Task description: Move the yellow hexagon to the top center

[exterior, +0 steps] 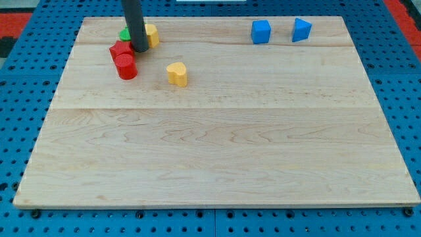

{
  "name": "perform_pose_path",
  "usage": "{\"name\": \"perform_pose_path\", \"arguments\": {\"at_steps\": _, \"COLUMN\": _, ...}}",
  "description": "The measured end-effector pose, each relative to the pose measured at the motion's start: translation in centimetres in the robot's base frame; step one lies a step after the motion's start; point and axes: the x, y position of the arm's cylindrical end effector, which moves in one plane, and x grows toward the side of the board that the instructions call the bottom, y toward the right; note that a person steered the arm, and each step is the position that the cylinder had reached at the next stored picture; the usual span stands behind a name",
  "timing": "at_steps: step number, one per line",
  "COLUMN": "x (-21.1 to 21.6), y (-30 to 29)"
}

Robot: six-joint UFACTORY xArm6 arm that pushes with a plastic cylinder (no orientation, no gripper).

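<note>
The yellow hexagon (pixel 152 34) sits near the view's top left on the wooden board (pixel 217 151), partly hidden by the dark rod. My tip (pixel 140 49) rests on the board just left of and below the hexagon, touching or nearly touching it. A green block (pixel 123 33) peeks out behind the rod on its left. A red block (pixel 120 50) and a red cylinder (pixel 126 66) lie just left of and below the tip. A yellow heart-shaped block (pixel 177 74) lies to the lower right of the tip.
A blue cube (pixel 261 31) and a blue triangular block (pixel 301 29) stand at the view's top right. The board lies on a blue pegboard surface (pixel 20 99).
</note>
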Motion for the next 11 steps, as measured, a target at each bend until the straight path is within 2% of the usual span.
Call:
{"name": "perform_pose_path", "arguments": {"at_steps": 2, "x": -1.1, "y": 0.4}}
{"name": "perform_pose_path", "arguments": {"at_steps": 3, "x": -2.0, "y": 3.1}}
{"name": "perform_pose_path", "arguments": {"at_steps": 5, "x": -1.8, "y": 12.4}}
{"name": "perform_pose_path", "arguments": {"at_steps": 6, "x": -6.8, "y": 12.1}}
{"name": "perform_pose_path", "arguments": {"at_steps": 7, "x": -8.6, "y": 6.2}}
{"name": "perform_pose_path", "arguments": {"at_steps": 8, "x": -8.6, "y": 0.6}}
{"name": "perform_pose_path", "arguments": {"at_steps": 9, "x": -7.8, "y": -0.7}}
{"name": "perform_pose_path", "arguments": {"at_steps": 11, "x": -6.6, "y": 3.1}}
